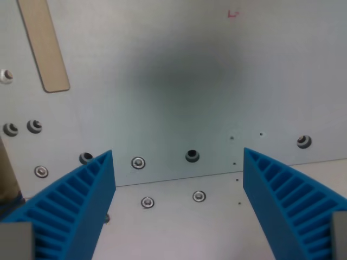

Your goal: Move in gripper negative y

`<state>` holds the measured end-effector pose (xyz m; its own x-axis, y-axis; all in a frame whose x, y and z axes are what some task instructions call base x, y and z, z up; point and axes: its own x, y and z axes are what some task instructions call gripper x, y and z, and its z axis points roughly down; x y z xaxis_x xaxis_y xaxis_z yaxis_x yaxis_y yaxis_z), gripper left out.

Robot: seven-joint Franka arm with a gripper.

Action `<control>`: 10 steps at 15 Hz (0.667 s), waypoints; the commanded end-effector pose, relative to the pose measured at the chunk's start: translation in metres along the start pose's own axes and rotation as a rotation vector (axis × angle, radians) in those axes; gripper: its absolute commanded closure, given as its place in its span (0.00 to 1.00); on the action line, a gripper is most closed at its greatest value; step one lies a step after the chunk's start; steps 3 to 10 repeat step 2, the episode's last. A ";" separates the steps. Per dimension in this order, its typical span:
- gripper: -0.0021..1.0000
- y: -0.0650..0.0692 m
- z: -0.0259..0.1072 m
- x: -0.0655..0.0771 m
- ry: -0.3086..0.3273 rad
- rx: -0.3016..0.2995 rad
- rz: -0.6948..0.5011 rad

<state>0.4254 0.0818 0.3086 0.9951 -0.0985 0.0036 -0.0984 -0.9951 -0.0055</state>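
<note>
The tool is spread wide and holds nothing, because this job is only a sideways move. Its blue fingers sit low in the frame, over the grey surface. A wooden stick lies upper left.

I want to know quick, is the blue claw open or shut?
Gripper: open, holding nothing; only the grey plate shows between its blue fingers.

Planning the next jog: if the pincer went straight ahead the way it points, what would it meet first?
Probably the bare grey plate; nothing shows between the open pincer and it, though depth is unclear.
</note>
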 end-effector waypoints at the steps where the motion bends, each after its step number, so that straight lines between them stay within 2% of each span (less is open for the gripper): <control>1: 0.00 -0.015 -0.002 0.005 -0.011 -0.009 0.022; 2: 0.00 -0.020 -0.002 0.005 -0.011 -0.009 0.022; 10: 0.00 -0.020 -0.002 0.005 -0.011 -0.009 0.022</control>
